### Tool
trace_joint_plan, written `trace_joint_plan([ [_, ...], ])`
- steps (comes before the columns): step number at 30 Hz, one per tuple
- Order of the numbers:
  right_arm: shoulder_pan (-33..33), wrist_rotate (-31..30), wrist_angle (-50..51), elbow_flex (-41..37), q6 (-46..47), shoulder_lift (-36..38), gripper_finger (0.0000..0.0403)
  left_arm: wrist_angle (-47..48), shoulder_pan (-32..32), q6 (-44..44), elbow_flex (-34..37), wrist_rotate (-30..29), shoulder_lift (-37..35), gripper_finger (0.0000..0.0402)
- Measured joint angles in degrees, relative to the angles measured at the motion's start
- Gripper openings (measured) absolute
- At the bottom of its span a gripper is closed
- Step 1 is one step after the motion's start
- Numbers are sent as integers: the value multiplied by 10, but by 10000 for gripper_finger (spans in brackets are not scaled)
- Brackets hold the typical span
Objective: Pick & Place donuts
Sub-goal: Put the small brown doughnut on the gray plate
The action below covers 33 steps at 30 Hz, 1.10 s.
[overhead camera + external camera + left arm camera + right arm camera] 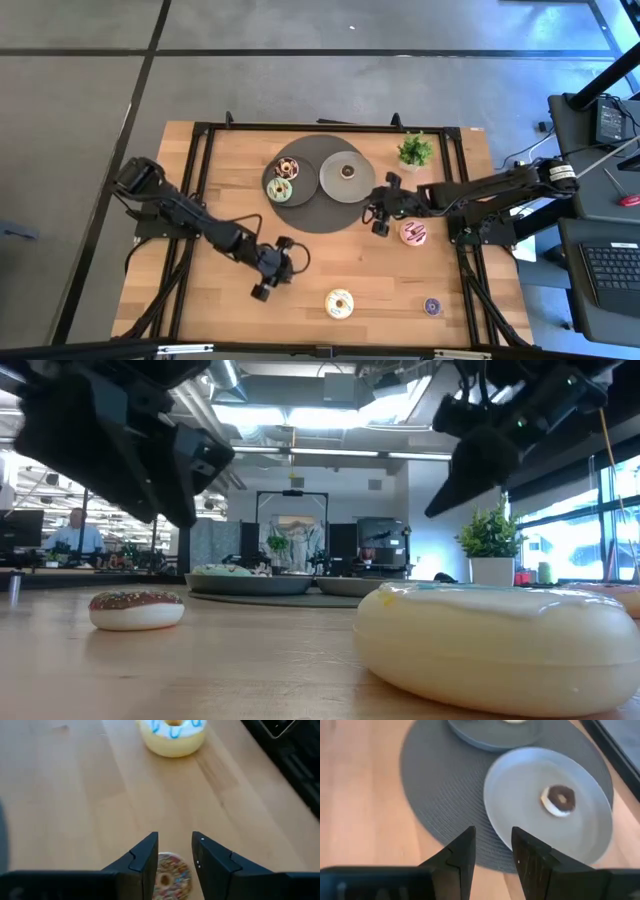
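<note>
My left gripper (285, 262) (175, 837) is open and hangs above a tiny brown sprinkled donut (172, 876) (136, 609) that lies flat on the table; its fingers stand over the donut's two sides without touching it. The cream-white donut (339, 303) (172, 735) lies ahead of it. My right gripper (378, 213) (493, 831) is open and empty over the right edge of the round grey mat (440, 785). A tiny dark brown donut (560, 800) (348, 171) lies on the light grey plate (520, 785). The pink donut (413, 233) lies by my right arm, and the purple donut (432, 306) lies near the front edge.
A darker plate (268, 185) on the mat carries a green donut (280, 190) and a brown-iced one (288, 167). A small potted plant (415, 150) stands at the back right. Bare wood lies at the table's left and between the two arms.
</note>
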<state>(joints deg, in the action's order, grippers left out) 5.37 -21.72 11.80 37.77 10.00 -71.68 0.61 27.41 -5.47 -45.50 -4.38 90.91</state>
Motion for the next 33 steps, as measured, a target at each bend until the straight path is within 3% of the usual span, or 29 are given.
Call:
trace_joint_plan([
  [15,0,-12,-45,-24,15,0,128,63,32,-97,-16,-41,69,111],
  [33,0,-12,-39,-24,13,0,128,55,32,-173,-16,-36,74,113],
])
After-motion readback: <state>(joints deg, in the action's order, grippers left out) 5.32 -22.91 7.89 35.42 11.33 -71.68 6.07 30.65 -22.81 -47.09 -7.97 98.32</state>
